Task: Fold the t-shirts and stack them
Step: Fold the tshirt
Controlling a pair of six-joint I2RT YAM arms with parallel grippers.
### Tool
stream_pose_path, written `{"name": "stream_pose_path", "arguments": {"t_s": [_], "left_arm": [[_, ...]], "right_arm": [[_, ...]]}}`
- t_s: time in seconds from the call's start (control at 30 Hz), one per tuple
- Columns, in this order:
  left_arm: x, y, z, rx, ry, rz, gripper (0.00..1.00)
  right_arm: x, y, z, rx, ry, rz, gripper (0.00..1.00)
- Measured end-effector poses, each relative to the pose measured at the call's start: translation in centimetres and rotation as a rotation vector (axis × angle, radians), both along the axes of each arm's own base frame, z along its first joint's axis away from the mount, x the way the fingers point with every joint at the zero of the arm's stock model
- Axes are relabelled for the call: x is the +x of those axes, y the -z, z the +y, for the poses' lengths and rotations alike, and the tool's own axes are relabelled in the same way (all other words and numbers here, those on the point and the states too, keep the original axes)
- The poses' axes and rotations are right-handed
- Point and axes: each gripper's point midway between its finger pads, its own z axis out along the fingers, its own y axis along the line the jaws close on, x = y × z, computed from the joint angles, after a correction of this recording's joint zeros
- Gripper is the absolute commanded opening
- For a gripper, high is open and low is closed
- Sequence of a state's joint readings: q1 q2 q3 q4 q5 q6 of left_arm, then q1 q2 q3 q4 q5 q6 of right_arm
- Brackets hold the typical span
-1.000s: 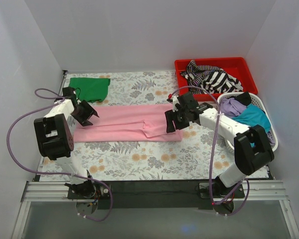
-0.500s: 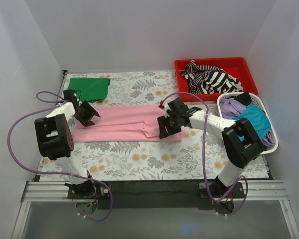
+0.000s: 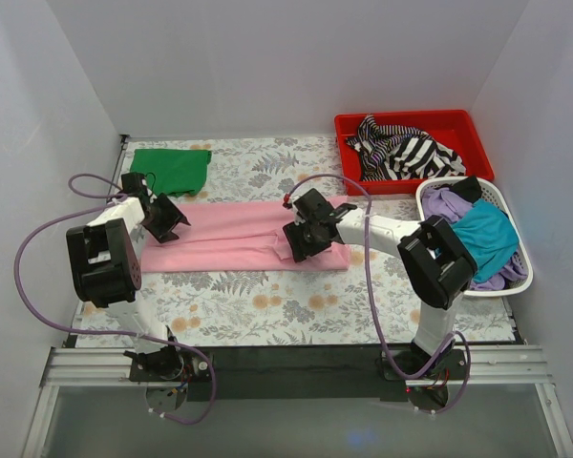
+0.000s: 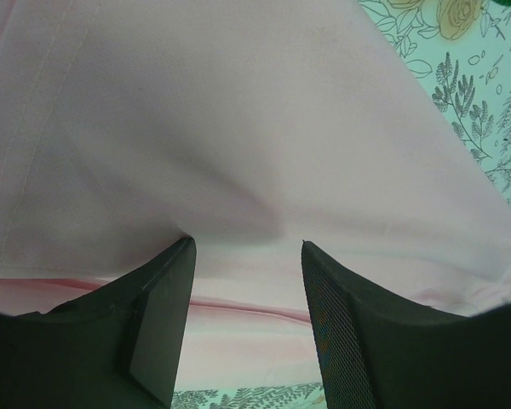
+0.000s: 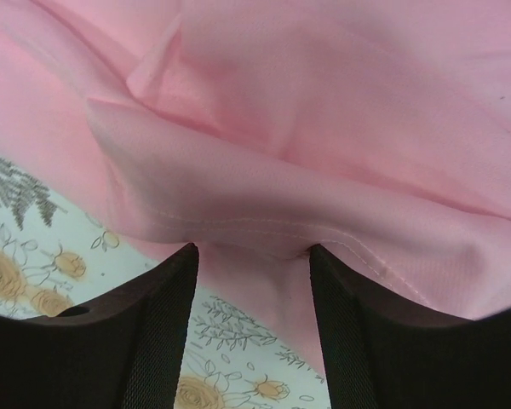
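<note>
The large light pink t-shirt point(image 3: 224, 239) lies on the table as a long strip folded lengthwise. My left gripper point(image 3: 172, 221) is at its left end, open, and the left wrist view shows pink cloth point(image 4: 238, 128) filling the space past the spread fingertips point(image 4: 175, 264). My right gripper point(image 3: 298, 240) hovers over the strip's right-middle, open, with its tips against a raised, stitched hem fold point(image 5: 238, 213). The dark green t-shirt point(image 3: 172, 169) lies folded at the back left. The striped shirt point(image 3: 401, 148) and the purple point(image 3: 446, 203) and teal point(image 3: 485, 229) shirts sit in containers.
A red bin point(image 3: 458, 122) at the back right holds the striped shirt. A white laundry basket point(image 3: 509, 279) on the right holds the purple and teal ones. The floral tablecloth point(image 3: 267, 310) covers the table, with white walls on three sides.
My right gripper has slid left along the pink strip, from its right end to the creased fold near the middle. The left gripper has stayed at the left end.
</note>
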State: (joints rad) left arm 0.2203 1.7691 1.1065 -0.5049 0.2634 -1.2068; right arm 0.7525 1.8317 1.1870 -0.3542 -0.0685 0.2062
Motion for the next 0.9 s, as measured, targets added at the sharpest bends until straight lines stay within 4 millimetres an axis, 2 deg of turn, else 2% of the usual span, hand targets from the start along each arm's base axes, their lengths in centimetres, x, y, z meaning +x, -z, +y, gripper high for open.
{"name": "stream_pose_path", "arguments": {"t_s": [0.4, 0.63, 0.77, 0.9], "left_arm": [[-0.1, 0.2, 0.0, 0.004, 0.005, -0.002, 0.51], [-0.2, 0.3, 0.0, 0.003, 0.005, 0.0, 0.51], [-0.2, 0.3, 0.0, 0.003, 0.005, -0.001, 0.51], [-0.2, 0.2, 0.0, 0.002, 0.006, -0.003, 0.51]], "right_arm": [[2.9, 0.2, -0.5, -0.158, 0.063, -0.128, 0.6], [6.2, -1.9, 1.3, -0.153, 0.076, -0.215, 0.63], [9.2, -3.5, 3.5, -0.137, 0.082, -0.281, 0.64], [11.0, -3.6, 4.4, -0.148, 0.091, -0.306, 0.65]]}}
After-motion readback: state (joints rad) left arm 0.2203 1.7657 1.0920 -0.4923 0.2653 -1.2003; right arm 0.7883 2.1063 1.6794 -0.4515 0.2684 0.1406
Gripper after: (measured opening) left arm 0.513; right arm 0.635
